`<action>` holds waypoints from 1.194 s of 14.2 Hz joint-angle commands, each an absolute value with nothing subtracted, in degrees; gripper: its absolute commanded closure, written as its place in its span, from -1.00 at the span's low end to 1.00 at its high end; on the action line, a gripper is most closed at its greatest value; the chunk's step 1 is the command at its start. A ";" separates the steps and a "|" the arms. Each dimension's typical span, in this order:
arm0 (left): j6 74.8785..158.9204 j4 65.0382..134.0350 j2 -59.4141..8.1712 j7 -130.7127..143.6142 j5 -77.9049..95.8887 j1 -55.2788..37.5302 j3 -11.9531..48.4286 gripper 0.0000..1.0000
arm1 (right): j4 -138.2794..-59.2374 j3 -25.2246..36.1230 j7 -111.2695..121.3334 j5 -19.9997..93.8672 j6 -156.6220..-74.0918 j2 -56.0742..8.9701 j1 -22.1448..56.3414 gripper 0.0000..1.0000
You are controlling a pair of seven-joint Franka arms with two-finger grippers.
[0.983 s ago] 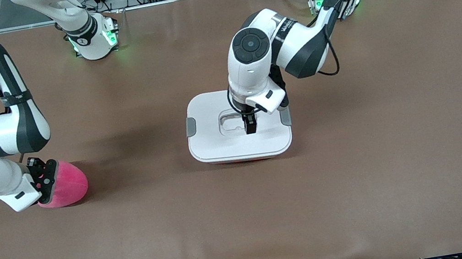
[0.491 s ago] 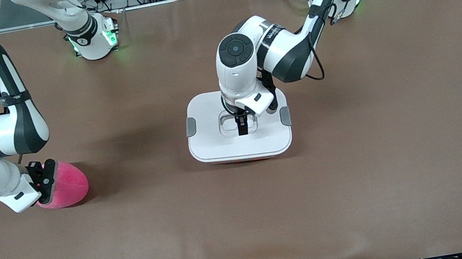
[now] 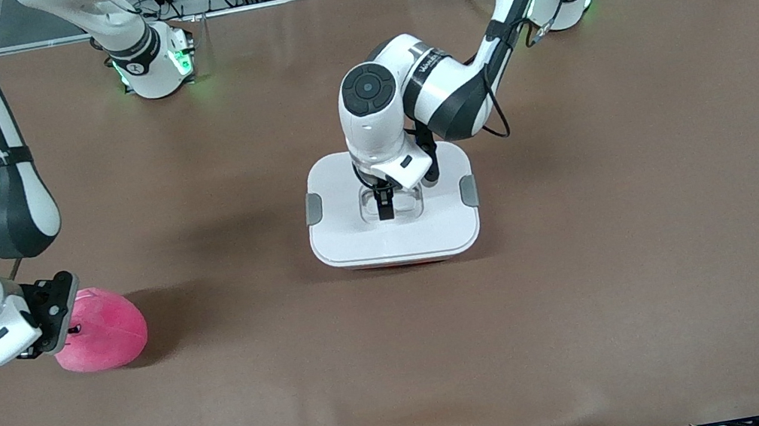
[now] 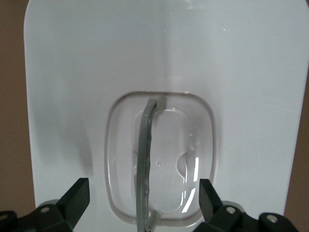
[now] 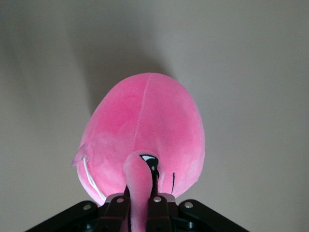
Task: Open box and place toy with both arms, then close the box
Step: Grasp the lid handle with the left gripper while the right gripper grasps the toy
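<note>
White plastic lid (image 3: 394,230) remains seated on the box (image 3: 391,205), so opening is not yet done; the left gripper (image 3: 384,206) is directly over the lid's recessed handle (image 4: 145,166) with its fingers spread apart, one either side of the handle bar. Well apart from the box, toward the right arm's end of the table, the right gripper (image 3: 57,319) is clamped on a pinch of the toy (image 3: 102,338). Remaining, by judgement: lift the lid, place the toy inside, close the box.

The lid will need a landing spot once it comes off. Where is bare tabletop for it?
Bare table runs from the box toward the left arm's end, and nearer the camera. Also between box and toy. Crowded: over the lid, where the open left gripper hangs, and at the toy, pinched by the right gripper.
</note>
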State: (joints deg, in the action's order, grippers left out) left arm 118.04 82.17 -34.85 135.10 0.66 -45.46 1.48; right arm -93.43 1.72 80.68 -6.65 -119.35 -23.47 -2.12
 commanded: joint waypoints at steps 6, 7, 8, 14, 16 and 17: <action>118.04 83.67 -33.93 136.41 -0.26 -45.35 0.97 -0.86 | -87.72 0.88 81.83 -3.43 -118.12 -23.64 -1.49 1.00; 118.12 83.58 -34.01 136.41 -0.26 -45.35 0.97 -0.79 | -87.63 0.88 81.83 -3.43 -118.12 -23.64 -1.41 1.00; 118.12 83.67 -34.01 136.32 -0.18 -45.35 0.97 -0.72 | -87.54 0.88 81.83 -3.34 -118.12 -23.64 -1.32 1.00; 118.12 86.30 -32.18 135.53 -0.26 -45.09 0.97 -0.45 | -85.87 0.88 81.91 -3.43 -118.12 -23.55 -0.18 1.00; 118.12 86.92 -31.73 135.44 -0.26 -45.09 0.97 -0.39 | -85.87 0.88 81.91 -3.34 -118.12 -23.64 -0.26 1.00; 118.21 86.84 -31.73 135.44 -0.26 -45.09 0.97 -0.36 | -85.87 0.88 82.00 -3.43 -118.12 -23.64 -0.26 1.00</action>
